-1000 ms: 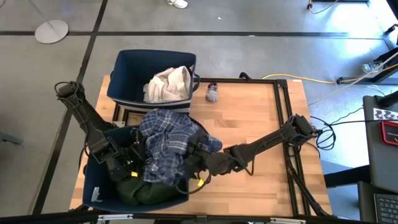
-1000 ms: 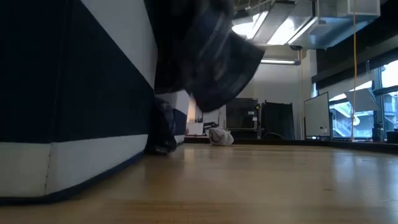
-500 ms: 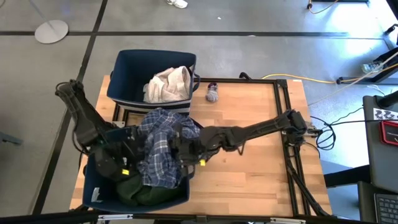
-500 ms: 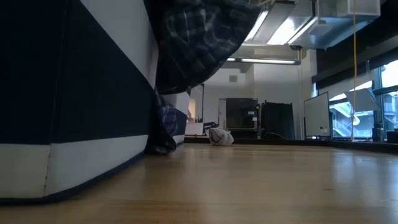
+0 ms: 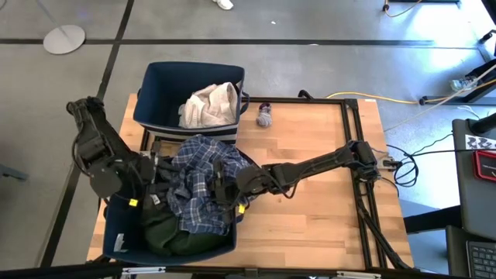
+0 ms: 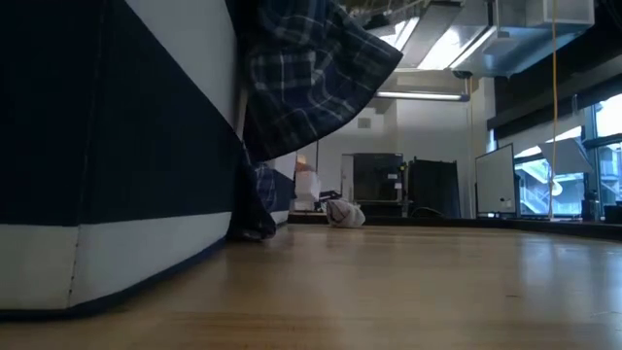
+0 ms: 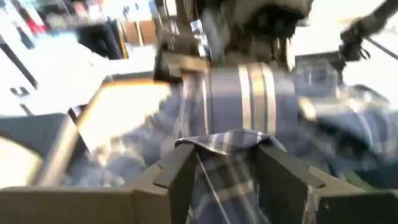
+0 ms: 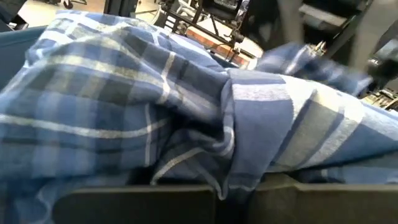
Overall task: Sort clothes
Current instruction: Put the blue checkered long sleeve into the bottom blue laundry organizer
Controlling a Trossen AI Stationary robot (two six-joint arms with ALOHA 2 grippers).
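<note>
Holding the blue plaid shirt (image 5: 203, 186) between us, we have it spread over the near navy bin (image 5: 124, 232), the one at the table's front left corner. Our left gripper (image 5: 155, 191) sits at the shirt's left edge, above the bin's left half; in the left wrist view its fingers (image 7: 177, 177) stand a little apart with a fold of plaid pinched between them. Our right gripper (image 5: 222, 195) is at the shirt's right side, over the bin's right wall, and the right wrist view shows plaid cloth bunched into its closed jaws. The shirt's long axis runs roughly from the bin's back edge toward its front, with its right part spilling past the bin's right wall toward the table. In the low view that part hangs (image 6: 311, 78) beside the bin's wall, its lower end reaching down to the tabletop.

Under the shirt, a dark green garment (image 5: 167, 232) lies inside the same bin. Behind this bin stands a second navy bin (image 5: 159, 85) holding a cream garment (image 5: 209, 105). A small grey-purple sock (image 5: 265, 115) lies on the wooden table (image 5: 310, 155) just to the right of that far bin.

Around the table is grey floor crossed by dark lines, with cables beyond the table's right side; the low view shows ceiling lights and windows in the room.
</note>
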